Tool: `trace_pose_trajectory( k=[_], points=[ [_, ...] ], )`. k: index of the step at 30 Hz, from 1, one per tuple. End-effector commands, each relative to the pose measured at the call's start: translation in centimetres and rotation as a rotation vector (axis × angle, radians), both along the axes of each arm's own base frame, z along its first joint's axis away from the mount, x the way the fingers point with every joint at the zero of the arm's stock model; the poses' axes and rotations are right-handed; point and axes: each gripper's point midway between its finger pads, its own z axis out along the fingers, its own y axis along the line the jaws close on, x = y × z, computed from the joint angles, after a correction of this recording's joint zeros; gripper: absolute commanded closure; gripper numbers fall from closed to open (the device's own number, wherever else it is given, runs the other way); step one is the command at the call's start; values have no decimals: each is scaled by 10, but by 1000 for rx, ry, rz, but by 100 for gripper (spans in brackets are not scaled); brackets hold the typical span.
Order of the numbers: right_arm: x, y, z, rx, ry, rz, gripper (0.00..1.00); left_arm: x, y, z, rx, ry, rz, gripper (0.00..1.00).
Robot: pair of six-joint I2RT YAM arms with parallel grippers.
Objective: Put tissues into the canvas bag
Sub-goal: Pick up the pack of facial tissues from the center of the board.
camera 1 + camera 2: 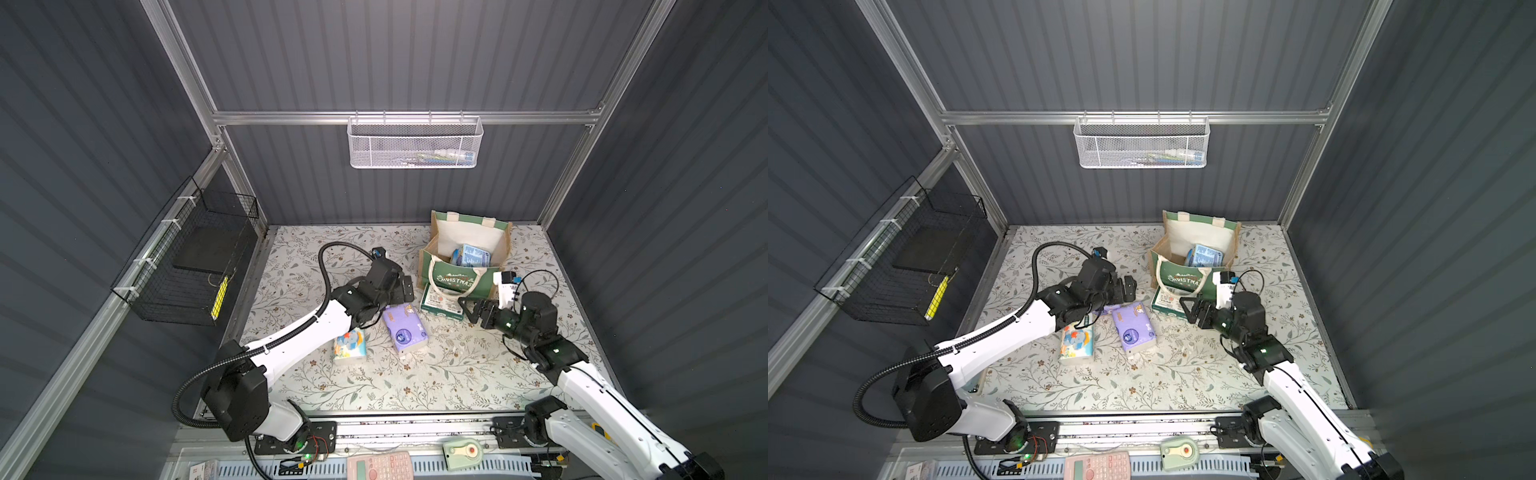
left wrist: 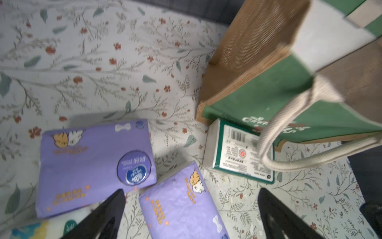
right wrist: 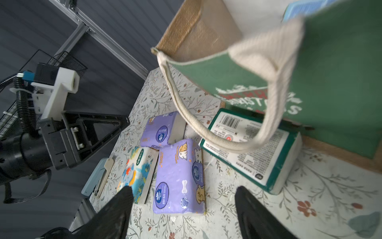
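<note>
Floral-patterned cloth covered the table (image 1: 457, 374), walled in by dark grey panels. At the upper right of the cloth in both top views stood the canvas bag (image 1: 453, 282), mouth open, with two light blue tissue packs (image 1: 471, 255) already inside. Four packs lay outside it. A green-and-white pack (image 1: 440, 305) lay flat against the bag's front foot. A purple pack (image 1: 405, 330) sat toward the centre, with a cartoon pack (image 1: 350, 345) to its left. A second purple pack (image 3: 161, 130) was mostly hidden beneath my left arm in the top views.

Both pairs of jaws were spread and empty. My right jaws hung just right of the green-and-white pack. My left jaws hovered left of the bag.

I judged the job about a third done, between packs. The next move called for lowering jaws across a pack's narrow width, closing gently on the soft wrap, then lifting over the bag's rim.

In the way, the bag's front rope handle (image 3: 271, 103) drooped over the green-and-white pack, and my two arms were close together. A grey-blue stapler (image 3: 99, 175) lay beside the cartoon pack. A white mesh basket (image 1: 415, 143) hung at upper centre, a black wire basket (image 1: 187, 257) at the left, and a pink calculator (image 1: 380, 465) lay at the bottom edge.
</note>
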Motion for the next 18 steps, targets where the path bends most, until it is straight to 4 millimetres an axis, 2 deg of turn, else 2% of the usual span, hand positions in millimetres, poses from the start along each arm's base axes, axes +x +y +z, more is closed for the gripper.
trace_pose_trajectory(
  k=[1,8,12,18],
  points=[
    [5,17,-2,18,-16,3,22,-21,0,-25,-56,124,40,0],
    [-3,58,-45,-14,78,107,24,-47,0,-68,-37,241,35,0],
    [-3,72,-73,-21,154,122,28,-60,2,-92,-54,303,38,0],
    [-2,85,-90,-44,214,141,30,-68,1,-111,-38,347,15,4]
  ],
)
